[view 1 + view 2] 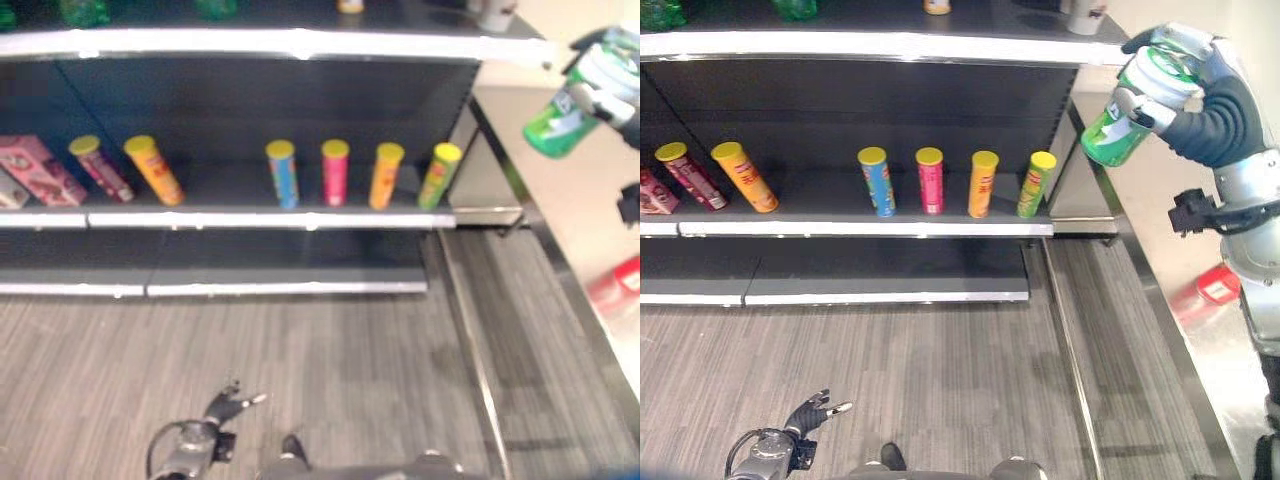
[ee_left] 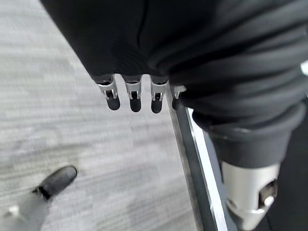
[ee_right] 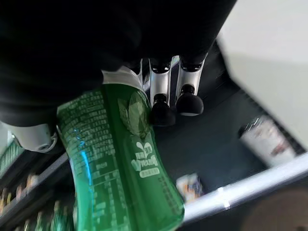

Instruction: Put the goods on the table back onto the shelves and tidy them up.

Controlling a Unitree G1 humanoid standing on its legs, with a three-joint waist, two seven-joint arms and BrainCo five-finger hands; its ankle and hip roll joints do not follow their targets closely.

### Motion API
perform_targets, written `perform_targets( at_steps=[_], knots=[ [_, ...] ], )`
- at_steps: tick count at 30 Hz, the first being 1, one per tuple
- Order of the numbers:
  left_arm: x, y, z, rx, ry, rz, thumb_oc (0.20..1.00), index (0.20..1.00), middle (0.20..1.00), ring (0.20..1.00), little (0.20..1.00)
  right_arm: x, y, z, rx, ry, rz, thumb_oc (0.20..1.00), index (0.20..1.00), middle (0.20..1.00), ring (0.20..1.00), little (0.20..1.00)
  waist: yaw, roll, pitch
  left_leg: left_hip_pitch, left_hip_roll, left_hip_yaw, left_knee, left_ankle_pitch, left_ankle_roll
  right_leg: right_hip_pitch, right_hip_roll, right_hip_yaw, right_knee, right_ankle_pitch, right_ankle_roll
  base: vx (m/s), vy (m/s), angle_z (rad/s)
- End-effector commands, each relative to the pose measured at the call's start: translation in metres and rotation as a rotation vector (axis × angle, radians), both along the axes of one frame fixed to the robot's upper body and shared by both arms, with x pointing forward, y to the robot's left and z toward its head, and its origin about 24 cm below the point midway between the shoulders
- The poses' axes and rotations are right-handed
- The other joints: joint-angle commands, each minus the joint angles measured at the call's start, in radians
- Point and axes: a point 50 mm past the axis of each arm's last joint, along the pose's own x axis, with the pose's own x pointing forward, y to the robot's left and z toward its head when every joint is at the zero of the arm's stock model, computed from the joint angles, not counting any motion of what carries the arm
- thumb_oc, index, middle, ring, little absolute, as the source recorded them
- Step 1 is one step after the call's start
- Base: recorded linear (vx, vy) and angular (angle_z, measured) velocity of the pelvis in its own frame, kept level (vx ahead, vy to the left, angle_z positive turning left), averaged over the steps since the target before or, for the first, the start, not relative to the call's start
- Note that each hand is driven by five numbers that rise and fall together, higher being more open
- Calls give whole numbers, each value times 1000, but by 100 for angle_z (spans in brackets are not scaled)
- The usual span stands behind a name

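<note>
The right hand [image 1: 1200,85] is curled round a green bottle [image 1: 1125,120], held raised and tilted beside the right end of the shelf unit [image 1: 870,47], about level with its top shelf. More green bottles [image 1: 85,12] stand at the left end of that top shelf, but the likely target is its right end, just beside the hand.

Risks, judged from this pose:
- Slip. The bottle is gripped near its cap end, with the body hanging free below the fingers [image 3: 161,103]. A swing of the arm could twist it out of the grip.
- Collision. The bottle base is close to the shelf unit's right end. A direct move leftward could strike the shelf edge.
- Knock-on. Tubes [image 1: 930,180] stand in a row on the middle shelf. A low approach could topple them.

Pose: the right arm is lifted high, wrist bent, palm turned toward the shelf unit. The left hand [image 1: 810,415] hangs low over the floor in front of the shelf unit, fingers relaxed and straight, holding nothing.
</note>
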Motion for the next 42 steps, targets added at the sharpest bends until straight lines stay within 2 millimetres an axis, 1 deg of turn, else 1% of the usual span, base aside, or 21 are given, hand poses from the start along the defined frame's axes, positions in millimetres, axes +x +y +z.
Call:
perform_targets(
  at_steps=[1,2,3,6,7,10,11,14,18,20,21,23,24,25,26,29,31,33,38,39,42],
  knots=[
    [-1,-4,-2,-20,1,-14,1000,1000,1000,1000,1000,-8,-3,40,-17,-148,-32,200,200,200,200,200,-8,-2,-11,-1,-16,16,1,-25,-84,-16,171,20,-67,-78,-72,119,21,33],
    [-7,-7,-5,-25,30,-33,1000,1000,1000,1000,1000,-7,-2,45,-29,-156,-32,200,200,200,200,200,-14,-3,-13,4,-36,-17,1,-38,-79,-22,202,62,-157,-46,-73,206,9,44],
    [-8,-8,-6,-27,41,-43,1000,1000,1000,1000,1000,-7,0,48,-44,-168,-37,200,200,200,200,200,-12,-5,-15,8,-48,-30,1,-45,-76,-39,208,71,-198,-13,-70,186,-17,55],
    [-10,-12,-9,-30,60,-59,1000,1000,1000,1000,1000,-2,7,53,-70,-188,-36,200,200,200,200,200,-13,-2,-16,24,-62,-51,1,-60,-78,-112,180,15,-286,89,-43,188,-35,75],
    [-9,-12,-9,-28,59,-63,1000,1000,1000,1000,1000,0,6,53,-83,-194,-55,200,200,200,200,200,-6,-2,-17,38,-62,-59,1,-76,-84,-125,169,-2,-312,91,-26,199,-53,47],
    [-7,-15,-9,-35,51,-66,1000,1000,1000,1000,1000,10,11,57,-126,-197,-95,200,200,200,200,200,-8,-6,-7,72,-77,-56,1,-89,-88,-138,135,-75,-365,139,-18,212,-69,26],
    [-6,-17,-9,-35,45,-76,1000,1000,1000,1000,1000,15,10,61,-149,-200,-128,200,200,200,200,200,-4,-17,-17,92,-99,-68,1,-114,-85,-115,126,-83,-377,148,-25,205,-51,29],
    [-6,-22,-10,-44,49,-78,1000,1000,1000,1000,1000,19,12,63,-154,-190,-130,200,200,200,200,200,-2,-18,-35,119,-108,-88,1,-137,-87,-89,125,-86,-379,168,-27,248,-92,28],
    [1,-32,-10,-66,29,-91,1000,1000,1000,1000,1000,24,11,69,-178,-184,-159,200,200,200,200,200,-5,-5,-49,139,-89,-115,62,-170,-108,-39,132,-108,-367,160,-46,235,-149,62],
    [5,-37,-9,-80,15,-84,1000,1000,1000,1000,1000,32,12,72,-186,-171,-182,200,200,200,200,200,-8,-2,-58,117,-47,-114,202,-210,-145,18,145,-136,-366,117,-73,298,-257,85],
    [6,-38,-9,-91,9,-62,1000,1000,1000,1000,1000,37,11,76,-180,-166,-199,200,200,200,200,200,3,-8,-57,82,-20,-122,315,-176,-180,61,164,-135,-371,83,-95,316,-302,62],
    [6,-39,-9,-100,5,-48,1000,1000,1000,1000,1000,41,12,81,-162,-177,-204,200,200,200,200,200,14,-9,-46,20,-2,-157,485,-121,-223,101,188,-133,-373,47,-126,217,-222,59],
    [2,-40,-11,-95,25,-49,1000,1000,1000,1000,1000,44,6,81,-138,-172,-228,200,200,200,200,200,32,-24,-32,-39,8,-191,617,-51,-267,137,197,-130,-378,21,-151,185,-177,21],
    [0,-39,-13,-89,34,-44,1000,1000,1000,1000,1000,46,3,81,-139,-167,-250,200,200,200,200,200,36,-31,-27,-63,21,-187,640,-34,-270,150,202,-135,-379,11,-157,243,-163,-16],
    [-8,-39,-16,-98,65,-32,1000,1000,1000,1000,1000,48,1,81,-145,-156,-264,200,200,200,200,200,43,-33,-24,-80,56,-160,600,-34,-246,167,215,-134,-379,-2,-159,248,-66,-23],
    [-21,-34,-20,-86,107,-21,1000,1000,1000,1000,1000,50,1,83,-176,-153,-282,200,200,200,200,200,51,-28,-34,-79,102,-121,353,-74,-195,166,207,-119,-379,-17,-134,246,63,-30],
    [-29,-30,-22,-76,126,-10,1000,1000,1000,1000,1000,53,1,78,-187,-138,-281,200,200,200,200,200,68,-15,-41,-100,120,-139,166,29,-196,171,218,-96,-379,-40,-126,237,138,-32],
    [-33,-23,-21,-58,129,10,1000,1000,1000,1000,1000,57,2,79,-186,-128,-281,200,200,200,200,200,90,-7,-43,-149,146,-181,47,120,-223,201,228,-62,-379,-65,-116,286,131,-45],
    [-36,-26,-22,-58,127,24,1000,1000,1000,1000,1000,62,16,73,-173,-105,-223,200,200,200,200,200,96,15,-54,-115,128,-181,26,102,-221,236,217,-24,-379,-75,-101,216,138,-67],
    [-35,-26,-22,-55,120,23,1000,1000,1000,1000,1000,65,19,70,-177,-93,-214,200,200,200,200,200,101,19,-73,-85,107,-148,10,91,-212,255,197,-16,-379,-69,-88,347,285,-86],
    [-31,-23,-20,-45,107,27,1000,1000,1000,1000,1000,68,24,67,-173,-84,-195,200,200,200,200,200,103,19,-84,-70,81,-127,1,79,-197,261,175,-10,-373,-60,-79,196,200,-54]
  ],
)
